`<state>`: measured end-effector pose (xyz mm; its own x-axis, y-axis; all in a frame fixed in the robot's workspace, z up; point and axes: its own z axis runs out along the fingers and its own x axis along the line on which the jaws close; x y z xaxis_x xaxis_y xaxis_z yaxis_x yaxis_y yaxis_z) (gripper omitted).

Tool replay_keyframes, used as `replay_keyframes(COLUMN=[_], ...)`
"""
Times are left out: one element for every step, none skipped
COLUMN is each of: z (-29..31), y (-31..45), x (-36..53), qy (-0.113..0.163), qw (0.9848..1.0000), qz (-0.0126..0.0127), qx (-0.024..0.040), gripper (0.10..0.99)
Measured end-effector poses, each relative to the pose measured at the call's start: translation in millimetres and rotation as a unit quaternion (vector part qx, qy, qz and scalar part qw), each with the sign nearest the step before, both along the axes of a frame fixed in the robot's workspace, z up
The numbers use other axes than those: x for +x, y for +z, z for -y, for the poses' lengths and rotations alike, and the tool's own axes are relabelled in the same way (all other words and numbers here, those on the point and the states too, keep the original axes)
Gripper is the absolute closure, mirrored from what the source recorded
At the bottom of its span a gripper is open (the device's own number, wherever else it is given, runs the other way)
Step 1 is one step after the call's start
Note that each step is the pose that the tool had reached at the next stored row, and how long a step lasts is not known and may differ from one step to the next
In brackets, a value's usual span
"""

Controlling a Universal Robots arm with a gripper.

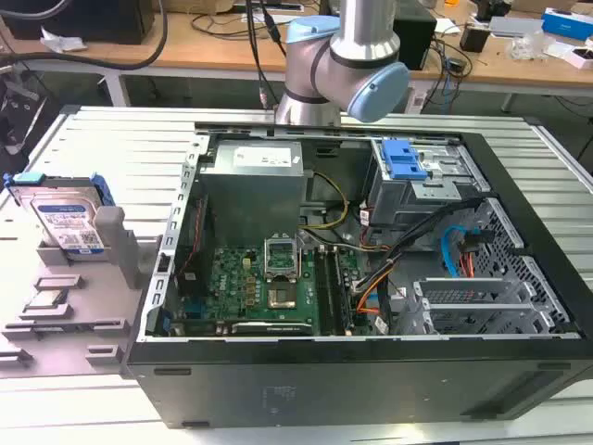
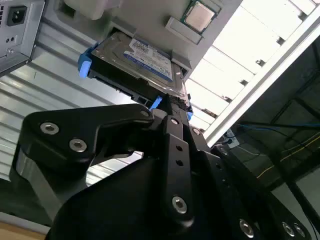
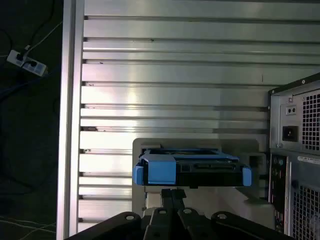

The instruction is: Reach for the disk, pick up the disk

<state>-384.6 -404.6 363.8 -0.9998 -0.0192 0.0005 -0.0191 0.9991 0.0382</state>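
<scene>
Reach step in hand, nothing gripped. The disk [image 1: 67, 222] stands on edge in a grey holder [image 1: 116, 246] at the exterior view's left, outside the computer case [image 1: 371, 371]. The gripper [image 3: 173, 193] points at it, apparently short of contact. Jaws together (a grasp needs them parted first).

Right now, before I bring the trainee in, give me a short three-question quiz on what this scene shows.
1. True or false: the disk lies inside the computer case.
2. The disk stands in: A) a grey holder, B) a cardboard box, C) a drive bay.
3. Fill in: the gripper is ___ the disk (holding / apart from).
Key: 1 false, it stands outside the case, on the exterior view's left. 2 A. 3 apart from.
</scene>
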Motion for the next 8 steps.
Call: replay_keyframes(z=[0.0,0.0,0.0,0.0,0.0,-0.1,0.0,0.0], y=[0.0,0.0,0.0,0.1,0.0,-0.1,0.0,-0.1], x=[-0.3,-0.8,-0.9,-0.9,-1.0,-1.0,-0.9,-0.9], qy=[0.000,0.005,0.016,0.022,0.034,0.045,0.060,0.077], qw=[1.0000,1.0000,0.9999,0.9997,0.9994,0.9990,0.9982,0.9970], qz=[0.0000,0.0000,-0.0001,-0.0001,0.0000,0.0000,-0.0001,0.0000], qx=[0.0000,0.0000,0.0000,0.0000,0.0000,0.0000,0.0000,0.0000], gripper=[0.980,0.980,0.980,0.980,0.980,0.980,0.980,0.980])
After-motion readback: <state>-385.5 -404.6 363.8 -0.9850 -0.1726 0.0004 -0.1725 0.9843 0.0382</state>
